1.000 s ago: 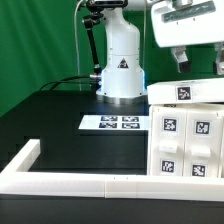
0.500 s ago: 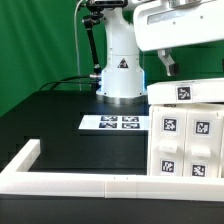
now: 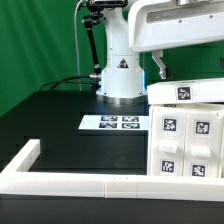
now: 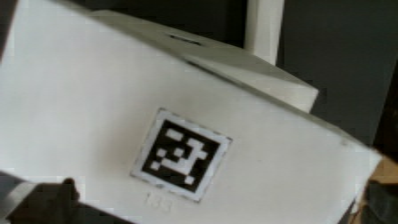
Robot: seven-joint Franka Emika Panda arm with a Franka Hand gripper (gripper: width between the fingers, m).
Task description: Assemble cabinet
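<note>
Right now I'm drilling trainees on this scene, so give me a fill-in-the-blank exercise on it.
The front of the cabinet shows ___ tags in a grid.
The marker board lies flat at the exterior view's ___ of the cabinet.
The gripper hangs ___ the cabinet.
The backdrop behind the table is ___.
Missing words: four; left; above; green.

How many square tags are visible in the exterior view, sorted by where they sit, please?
Top tag of the cabinet: 1
Front tags of the cabinet: 4
Printed tags on the marker board: 4
Total: 9
</note>
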